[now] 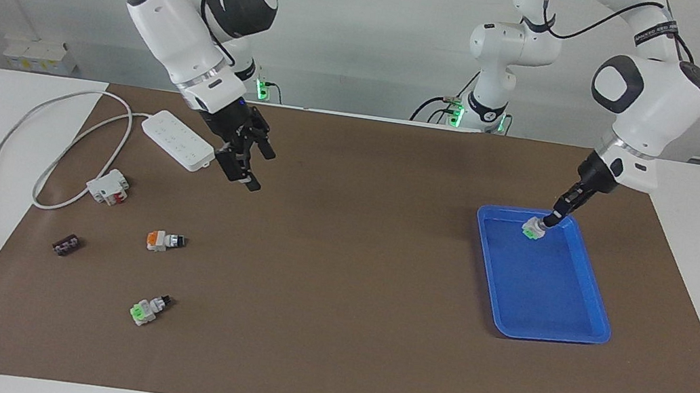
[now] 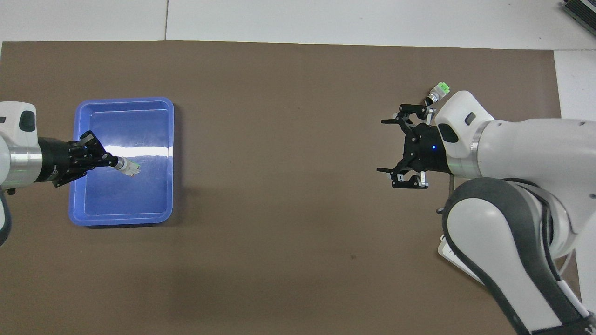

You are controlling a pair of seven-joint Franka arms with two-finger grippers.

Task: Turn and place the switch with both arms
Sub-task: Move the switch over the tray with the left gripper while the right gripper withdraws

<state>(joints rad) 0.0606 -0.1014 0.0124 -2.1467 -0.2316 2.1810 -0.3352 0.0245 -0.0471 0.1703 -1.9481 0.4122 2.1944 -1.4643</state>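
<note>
**One small switch hangs over the blue tray**

One switch [image 1: 532, 228] is the thing to watch. It is small and white-grey, and it hangs over the blue tray [image 1: 589, 295], at the part of the tray nearest the robots. Its pale green tab points down and its black knob points up. The left gripper [image 1: 551, 219] is pinched tight on that knob, so the switch dangles below it. Held by the knob like this, the switch can go down tab first. It does not touch the tray floor yet; it is well above it. My guess is that the turning is done and only the putting down is left.

The right gripper [image 1: 248, 172] holds nothing. Its fingers are spread wide, and it moves over the brown mat [image 1: 331, 331] beside the white power strip [image 1: 178, 140], at the right arm's end of the table. On the mat there lie an orange-ended switch [image 1: 165, 240] and a bright green-ended switch [image 1: 148, 310]. They are well apart from the tray.
</note>
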